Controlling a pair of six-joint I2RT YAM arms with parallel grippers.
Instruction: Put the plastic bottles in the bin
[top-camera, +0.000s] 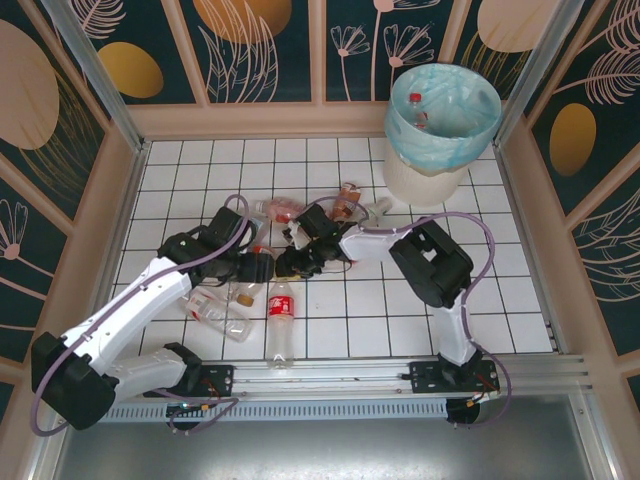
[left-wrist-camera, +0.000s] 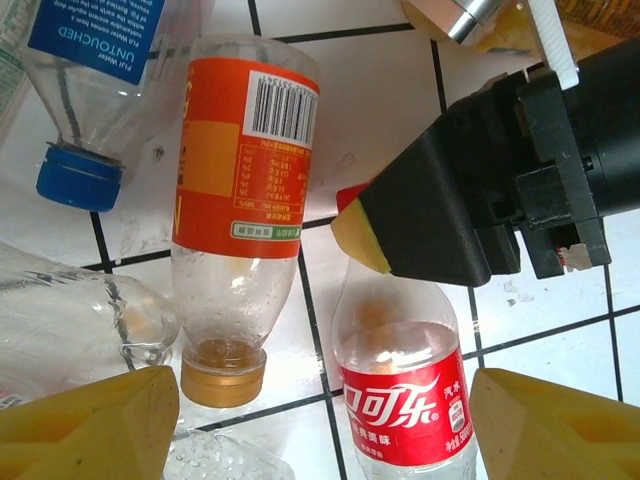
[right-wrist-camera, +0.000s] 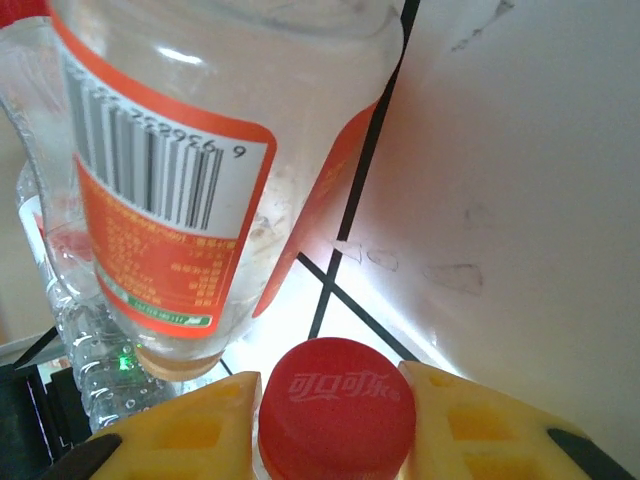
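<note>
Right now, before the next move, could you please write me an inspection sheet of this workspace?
Surface: white tiled table, faint marks on the tiles.
Job's things: bin in the far right corner, with one binned bottle; the others lie mid-table, among them the Coca-Cola bottle, orange-label bottle and blue-cap bottle.
Clutter: nothing seen.
Grippers: left gripper open above the bottles; right gripper with pads against the Coca-Cola bottle's red cap on both sides.
Cables: purple cables loop along both arms.
Surroundings: patterned wall panels, metal frame.
</note>
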